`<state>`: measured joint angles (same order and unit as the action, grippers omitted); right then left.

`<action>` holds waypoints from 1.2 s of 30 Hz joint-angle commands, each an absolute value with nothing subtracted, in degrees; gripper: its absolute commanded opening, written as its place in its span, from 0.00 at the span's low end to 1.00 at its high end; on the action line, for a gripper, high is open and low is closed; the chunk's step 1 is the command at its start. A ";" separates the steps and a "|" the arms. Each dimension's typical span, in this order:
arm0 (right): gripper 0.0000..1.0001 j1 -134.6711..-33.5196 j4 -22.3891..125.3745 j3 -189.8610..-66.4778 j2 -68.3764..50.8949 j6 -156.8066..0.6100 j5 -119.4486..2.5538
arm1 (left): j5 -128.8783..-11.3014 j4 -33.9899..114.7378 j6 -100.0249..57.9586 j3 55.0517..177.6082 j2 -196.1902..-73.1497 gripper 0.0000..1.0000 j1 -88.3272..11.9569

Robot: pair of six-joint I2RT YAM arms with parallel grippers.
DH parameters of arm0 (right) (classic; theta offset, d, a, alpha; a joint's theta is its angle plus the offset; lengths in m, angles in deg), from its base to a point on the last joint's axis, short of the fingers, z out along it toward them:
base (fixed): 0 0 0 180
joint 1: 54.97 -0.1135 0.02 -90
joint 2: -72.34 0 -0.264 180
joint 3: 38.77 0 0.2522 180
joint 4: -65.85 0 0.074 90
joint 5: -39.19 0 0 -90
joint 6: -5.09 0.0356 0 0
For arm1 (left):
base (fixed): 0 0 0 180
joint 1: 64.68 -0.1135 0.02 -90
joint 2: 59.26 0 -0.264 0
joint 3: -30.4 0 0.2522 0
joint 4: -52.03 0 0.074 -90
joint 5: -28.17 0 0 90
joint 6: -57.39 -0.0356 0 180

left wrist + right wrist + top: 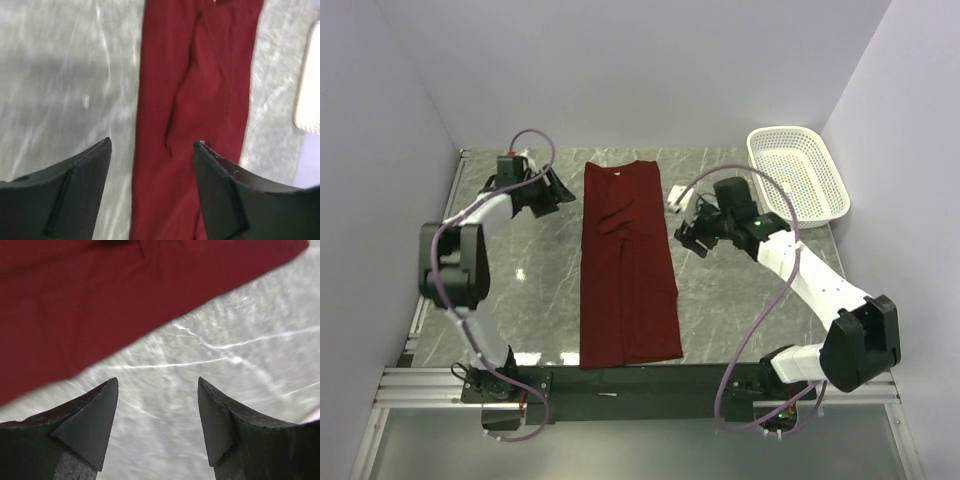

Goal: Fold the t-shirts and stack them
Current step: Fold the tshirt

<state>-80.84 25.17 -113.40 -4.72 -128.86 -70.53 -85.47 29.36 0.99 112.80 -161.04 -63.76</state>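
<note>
The t-shirt (628, 265) lies flat in the middle of the tabletop (520, 250), between the two arms. It is a long narrow strip with its sides turned in, the collar end far from the arm bases and the hem end near them. A raised crease runs across its upper half.

**Finger state**
- The left fingers (75, 195) are spread apart and hold nothing. They hang just outside the strip's left edge near the collar end.
- The right fingers (85, 430) are also spread and empty. They sit over bare tabletop just beside the strip's right edge.

**Likely next step (judgement):** take hold of the collar end and fold the strip along its length.

**Hazards**
1. **Single-layer pinch.** The turned-in sides are loose flaps. If the fingers close on the top layer alone, the flap will lift and the strip will open.
2. **Empty close.** The right fingers are off the cloth. If they close where they are, they will catch nothing.
3. **Uneven lift.** If one side rises before the other, the strip will twist and the hem end will drag out of line.
4. **Trapped crease.** If the fold goes over the raised ridge, it will press a lump into the finished fold.
5. **Shallow approach.** The cloth is thin on a hard tabletop. Fingers that stop high will slide over it.

The white basket (798, 172) stands well apart at the far right and poses no obstruction.
</note>
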 commanded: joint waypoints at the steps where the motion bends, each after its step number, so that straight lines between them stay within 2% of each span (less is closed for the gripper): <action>1: 0.71 -76.87 28.70 -114.67 -2.19 -109.46 -80.85 | -85.47 27.12 -0.01 122.78 -169.46 0.69 -62.66; 3: 0.71 -72.21 29.23 -114.41 -2.02 -105.33 -89.01 | -83.73 24.13 -0.62 126.67 -175.15 0.64 -62.31; 6: 0.71 -67.12 30.55 -112.40 -0.96 -103.90 -94.12 | -83.71 21.40 -1.50 133.27 -181.05 0.59 -62.05; 15: 0.70 -60.16 32.84 -109.31 1.15 -102.23 -99.67 | -86.00 18.94 -1.24 146.01 -191.00 0.56 -59.94; 21: 0.70 -57.87 32.93 -108.70 2.03 -101.70 -102.39 | -84.51 15.42 -1.24 152.17 -196.36 0.50 -59.41; 25: 0.70 -57.08 33.19 -108.35 2.82 -101.35 -103.28 | -84.59 16.21 -0.01 153.06 -197.78 0.40 -59.41; 29: 0.70 -56.90 32.93 -108.35 2.64 -101.70 -103.45 | -87.40 17.61 0.96 154.99 -199.36 0.22 -59.41; 33: 0.70 -56.81 32.23 -108.52 1.85 -102.23 -102.93 | -90.30 18.32 1.49 157.36 -200.59 0.11 -59.41; 35: 0.70 -56.73 32.14 -108.43 1.50 -102.49 -103.01 | -90.92 18.76 1.49 157.80 -200.68 0.01 -59.41; 36: 0.70 -56.81 32.14 -108.43 1.41 -102.49 -103.01 | -91.27 19.11 1.40 158.06 -200.59 0.01 -59.41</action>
<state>-57.30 31.47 -108.39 1.29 -102.13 -101.70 -89.31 18.30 1.56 155.82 -199.53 -59.65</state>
